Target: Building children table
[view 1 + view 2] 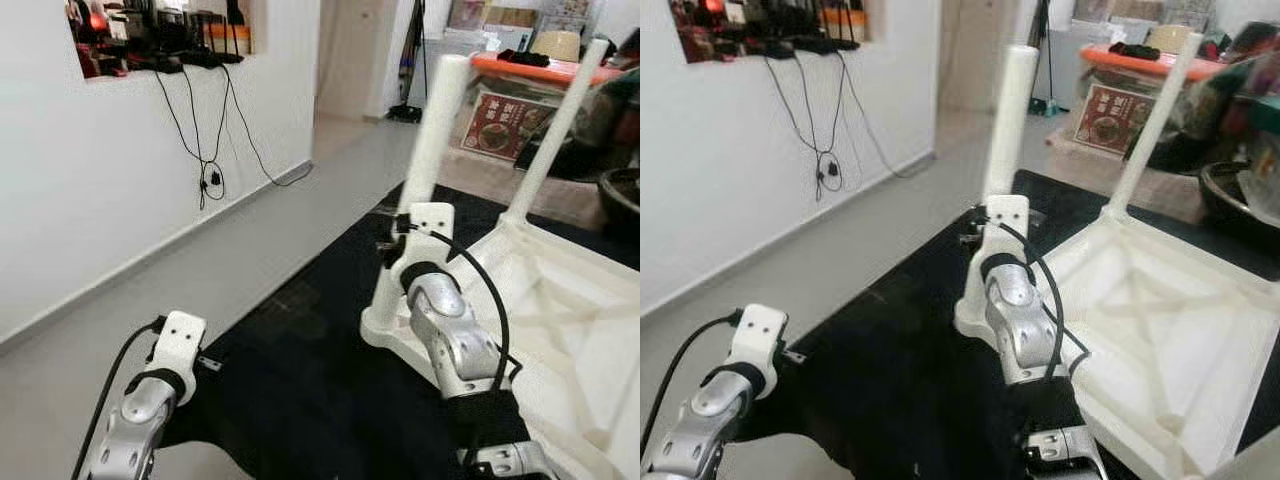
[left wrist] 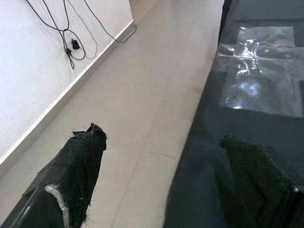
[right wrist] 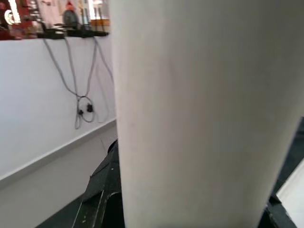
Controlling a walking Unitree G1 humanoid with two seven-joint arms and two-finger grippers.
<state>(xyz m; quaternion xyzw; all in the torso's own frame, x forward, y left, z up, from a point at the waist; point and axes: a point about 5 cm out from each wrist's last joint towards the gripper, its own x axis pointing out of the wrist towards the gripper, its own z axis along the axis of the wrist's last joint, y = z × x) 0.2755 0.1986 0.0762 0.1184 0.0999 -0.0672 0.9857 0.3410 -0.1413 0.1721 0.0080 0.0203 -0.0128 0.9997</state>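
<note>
The white children's table (image 1: 560, 300) lies upside down on a black mat (image 1: 300, 390). Two white legs stand up from it: a near one (image 1: 432, 130) at its left corner and a far one (image 1: 556, 130) behind. My right gripper (image 3: 190, 199) is at the near leg's lower part, just above the corner socket; the leg (image 3: 199, 104) sits between its two black fingers (image 3: 102, 190), which are still open around it. My left gripper (image 2: 159, 137) hangs low at the mat's left edge, open, with only floor and mat between its fingers (image 2: 80, 161).
A white wall (image 1: 100, 200) with dangling black cables (image 1: 205, 150) runs along the left, with bare grey floor beside the mat. Clear plastic sheets (image 2: 261, 71) lie on the mat. An orange-topped bench (image 1: 530, 65), boxes and a dark bowl (image 1: 620, 195) stand at the back right.
</note>
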